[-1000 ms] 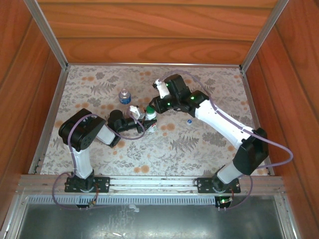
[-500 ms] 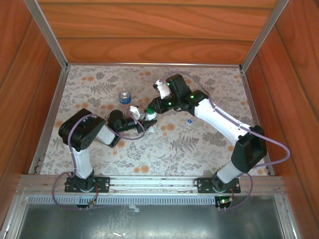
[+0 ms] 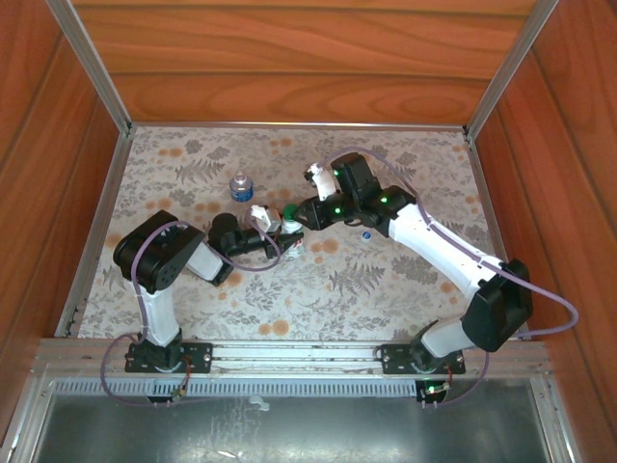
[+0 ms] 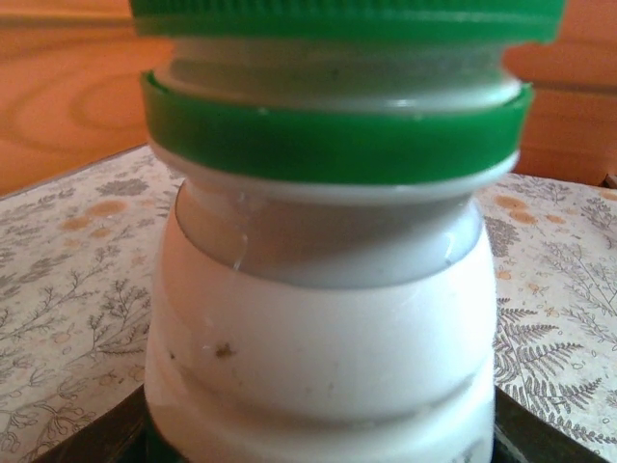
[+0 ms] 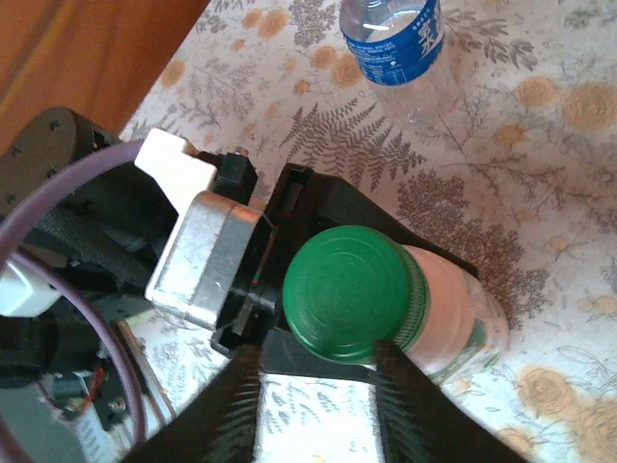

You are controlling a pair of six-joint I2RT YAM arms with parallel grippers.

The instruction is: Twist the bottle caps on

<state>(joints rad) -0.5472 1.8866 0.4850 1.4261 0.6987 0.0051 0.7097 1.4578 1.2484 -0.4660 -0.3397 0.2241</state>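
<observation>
Top view: the tall opaque white plastic bottle (image 3: 291, 234) was seen near the centre of the floral-patterned table (image 3: 386, 280), upright, clamped at the body by the left gripper (image 3: 278, 231) coming in from 9 o'clock. The dark green round screw cap (image 3: 289, 214) was seated on its neck. The right gripper (image 3: 295, 217) was positioned at the cap, reaching in from 3 o'clock. The short clear plastic bottle with a blue label (image 3: 239, 185) was standing apart at 10 o'clock from the white bottle.

Left wrist view: the white bottle (image 4: 318, 357) was framed at close range, with the green cap (image 4: 347, 14) at 12 o'clock above a green collar ring (image 4: 333, 140). A band of white neck was visible between cap and ring. The left gripper (image 4: 318, 439) was clenched on the bottle's lower body, dark jaw corners showing at 7 and 5 o'clock.

Right wrist view: the green cap (image 5: 352, 294) was viewed from above on the white bottle (image 5: 458, 318), held in the black jaws of the left gripper (image 5: 424, 318). The right gripper (image 5: 313, 362) was partly open: jaws narrower than the cap, blurred fingers (image 5: 236, 410) at 6 o'clock, one tip overlapping the cap's edge at 5 o'clock. The clear bottle (image 5: 395, 39) was seen at 12 o'clock.
</observation>
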